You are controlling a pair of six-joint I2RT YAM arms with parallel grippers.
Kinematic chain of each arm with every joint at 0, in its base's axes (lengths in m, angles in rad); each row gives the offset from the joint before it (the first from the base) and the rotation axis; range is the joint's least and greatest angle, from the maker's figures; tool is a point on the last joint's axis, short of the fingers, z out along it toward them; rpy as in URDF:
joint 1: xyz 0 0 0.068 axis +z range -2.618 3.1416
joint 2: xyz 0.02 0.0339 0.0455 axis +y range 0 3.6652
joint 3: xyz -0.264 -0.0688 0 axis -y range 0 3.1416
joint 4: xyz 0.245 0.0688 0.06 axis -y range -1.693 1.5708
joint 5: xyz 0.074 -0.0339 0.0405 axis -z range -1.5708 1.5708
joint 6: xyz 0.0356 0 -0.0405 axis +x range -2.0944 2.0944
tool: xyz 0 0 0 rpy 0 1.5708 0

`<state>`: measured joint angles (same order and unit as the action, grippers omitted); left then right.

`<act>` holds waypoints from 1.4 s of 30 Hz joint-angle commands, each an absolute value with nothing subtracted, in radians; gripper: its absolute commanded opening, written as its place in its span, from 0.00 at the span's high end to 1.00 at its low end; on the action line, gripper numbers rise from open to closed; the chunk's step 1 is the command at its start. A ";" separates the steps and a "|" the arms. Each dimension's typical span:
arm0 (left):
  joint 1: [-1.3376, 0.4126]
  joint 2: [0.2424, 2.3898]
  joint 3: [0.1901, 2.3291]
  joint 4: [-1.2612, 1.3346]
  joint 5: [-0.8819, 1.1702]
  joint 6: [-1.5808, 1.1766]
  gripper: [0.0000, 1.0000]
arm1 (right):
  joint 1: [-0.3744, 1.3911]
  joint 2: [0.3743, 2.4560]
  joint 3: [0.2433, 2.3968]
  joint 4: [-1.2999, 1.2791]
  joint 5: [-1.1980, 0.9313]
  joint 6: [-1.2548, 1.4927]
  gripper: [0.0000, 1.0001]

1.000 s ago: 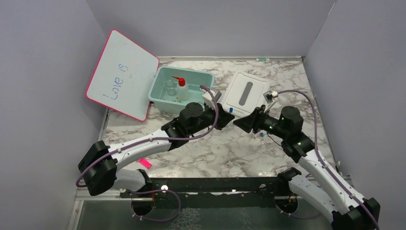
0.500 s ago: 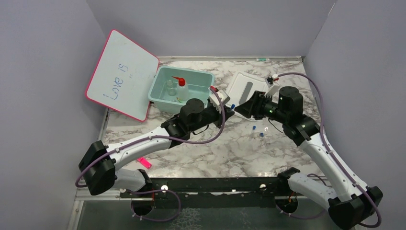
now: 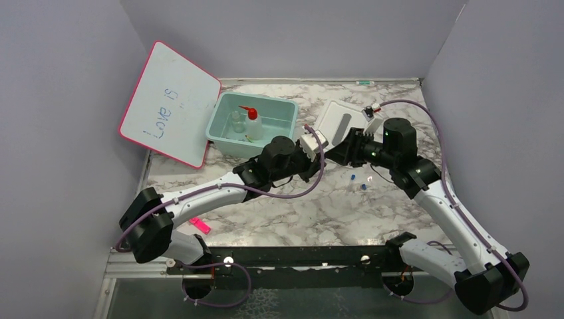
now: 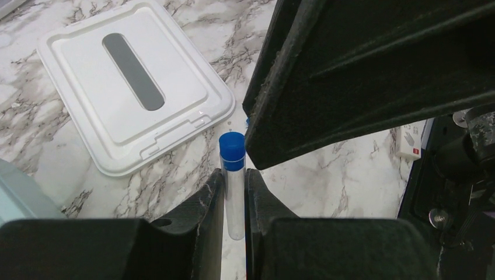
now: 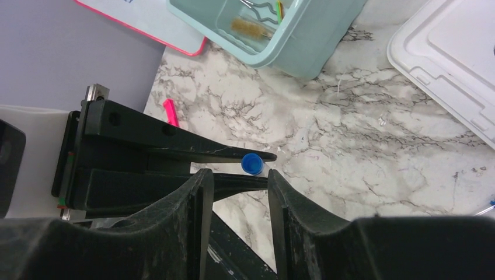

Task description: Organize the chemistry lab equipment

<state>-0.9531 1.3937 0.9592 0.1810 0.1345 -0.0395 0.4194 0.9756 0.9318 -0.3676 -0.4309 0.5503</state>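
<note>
My left gripper (image 4: 234, 175) is shut on a clear vial with a blue cap (image 4: 232, 153), held above the marble table; the cap sticks out past the fingertips. My right gripper (image 5: 236, 175) is open and empty, tip to tip with the left one, the vial's cap (image 5: 251, 163) just beyond its fingertips. In the top view the two grippers meet mid-table, left gripper (image 3: 322, 155), right gripper (image 3: 334, 154). Two more blue-capped vials (image 3: 359, 183) lie on the table. The squeeze bottle with red nozzle (image 3: 252, 121) stands in the teal bin (image 3: 282, 106), with metal tongs (image 5: 260, 9).
A white lid (image 3: 342, 123) lies flat right of the bin, also in the left wrist view (image 4: 131, 81). The pink-edged whiteboard (image 3: 169, 104) leans on the left wall. A pink highlighter (image 3: 199, 225) lies near the front left. Grey walls close three sides.
My left gripper has turned with the vial, hardly shifting. My right arm has risen slightly, its open gripper still by the left one.
</note>
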 commanded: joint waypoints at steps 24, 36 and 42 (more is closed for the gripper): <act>-0.960 1.370 1.017 0.123 0.181 -0.063 0.38 | 0.419 1.026 1.021 -0.520 -0.286 0.503 0.90; -0.960 1.023 0.981 -0.156 -0.166 -0.211 0.17 | 0.419 1.093 1.044 -0.624 0.331 0.469 0.91; -0.960 0.922 0.963 -0.236 -0.195 -0.238 0.16 | 0.403 1.104 0.976 -0.559 0.472 0.551 0.90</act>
<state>-0.9577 0.9600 0.9863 -0.1394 -0.1234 -0.2028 0.4164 1.1072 1.0275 -0.5915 0.2935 0.4965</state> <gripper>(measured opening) 0.836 0.155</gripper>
